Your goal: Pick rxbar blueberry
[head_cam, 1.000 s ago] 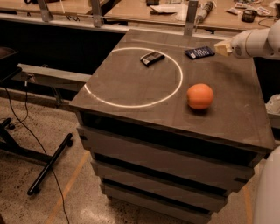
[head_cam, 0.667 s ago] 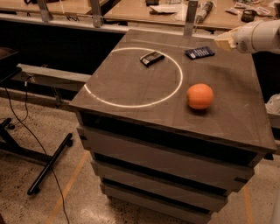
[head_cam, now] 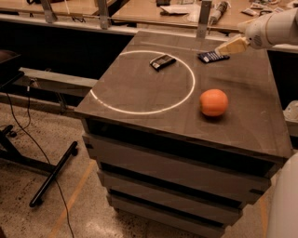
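The rxbar blueberry (head_cam: 212,56) is a thin flat navy bar with white print, lying near the far edge of the dark table (head_cam: 139,93), just outside the white circle. My gripper (head_cam: 229,47) comes in from the upper right on a white arm and hovers just right of and above the bar, its cream fingertips pointing at it. A black-and-grey wrapped bar (head_cam: 163,62) lies inside the circle at its far side. An orange (head_cam: 213,102) sits to the right of the circle.
A white circle (head_cam: 144,81) is marked on the table top. Metal posts (head_cam: 203,18) and a wooden workbench (head_cam: 177,11) with clutter stand behind the table. A black stand (head_cam: 51,174) and cables lie on the floor at left.
My gripper has moved up and a little left, closer to the navy bar. The bars and the orange have not moved.
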Controlling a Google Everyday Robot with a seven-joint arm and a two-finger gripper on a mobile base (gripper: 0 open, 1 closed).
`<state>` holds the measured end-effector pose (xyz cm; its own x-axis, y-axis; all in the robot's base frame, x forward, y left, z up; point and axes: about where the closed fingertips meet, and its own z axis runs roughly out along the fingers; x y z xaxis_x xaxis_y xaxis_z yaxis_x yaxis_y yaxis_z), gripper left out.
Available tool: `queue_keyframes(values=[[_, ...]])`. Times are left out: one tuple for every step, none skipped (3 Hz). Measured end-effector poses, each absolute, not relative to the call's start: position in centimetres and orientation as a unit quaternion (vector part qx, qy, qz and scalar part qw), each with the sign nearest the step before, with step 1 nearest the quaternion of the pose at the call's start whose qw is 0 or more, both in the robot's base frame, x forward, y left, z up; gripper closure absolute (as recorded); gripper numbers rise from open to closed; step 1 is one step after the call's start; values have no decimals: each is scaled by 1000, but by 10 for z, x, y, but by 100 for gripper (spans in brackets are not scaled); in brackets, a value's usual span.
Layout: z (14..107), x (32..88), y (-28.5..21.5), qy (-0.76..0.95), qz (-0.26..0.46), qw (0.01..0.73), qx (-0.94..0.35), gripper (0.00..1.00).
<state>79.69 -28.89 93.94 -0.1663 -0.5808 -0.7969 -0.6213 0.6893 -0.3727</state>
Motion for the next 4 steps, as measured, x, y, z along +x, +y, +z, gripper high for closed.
queue_keyframes(values=[[941, 797, -290, 766, 20, 510, -391, 0], [936, 810, -292, 771, 13, 516, -372, 0], [920, 839, -286, 784, 3, 535, -314, 0], [906, 858, -284, 790, -13, 555, -262, 0]])
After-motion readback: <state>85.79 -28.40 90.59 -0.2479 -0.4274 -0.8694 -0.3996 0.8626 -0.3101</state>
